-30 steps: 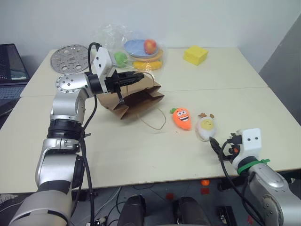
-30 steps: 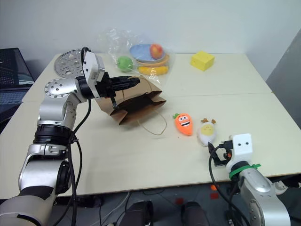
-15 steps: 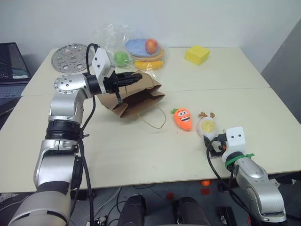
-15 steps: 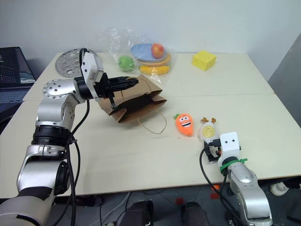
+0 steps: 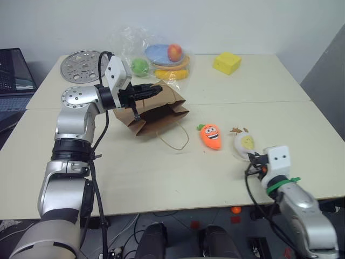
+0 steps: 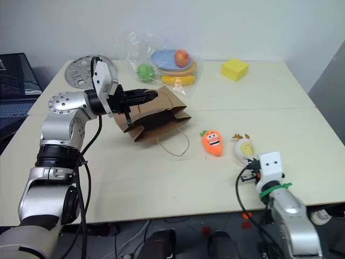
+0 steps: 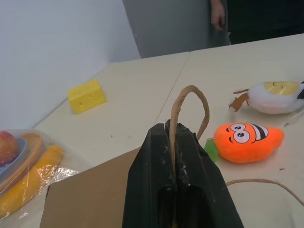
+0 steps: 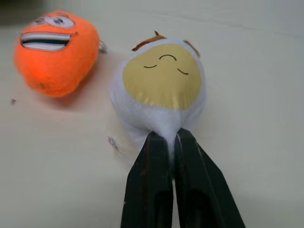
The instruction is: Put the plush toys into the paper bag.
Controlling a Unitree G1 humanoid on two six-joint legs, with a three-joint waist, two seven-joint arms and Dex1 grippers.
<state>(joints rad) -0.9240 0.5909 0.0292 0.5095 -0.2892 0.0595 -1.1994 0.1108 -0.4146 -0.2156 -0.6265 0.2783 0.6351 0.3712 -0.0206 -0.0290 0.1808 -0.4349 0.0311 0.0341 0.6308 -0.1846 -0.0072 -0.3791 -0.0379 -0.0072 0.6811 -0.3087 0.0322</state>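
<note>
Brown paper bag (image 5: 153, 110) lies tipped on its side on the table, one twisted handle lifted, the other trailing loose. Orange carrot plush (image 5: 209, 135) rests face-up nearby; white egg plush (image 5: 245, 144) just beside it.

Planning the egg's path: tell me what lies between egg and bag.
The carrot and the bag's loose handle loop lie between it and the egg, per the head views.

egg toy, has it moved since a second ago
Yes. The egg toy, now pinched by the right gripper, has shifted slightly away from the carrot toy, toward the table's right edge.
</note>
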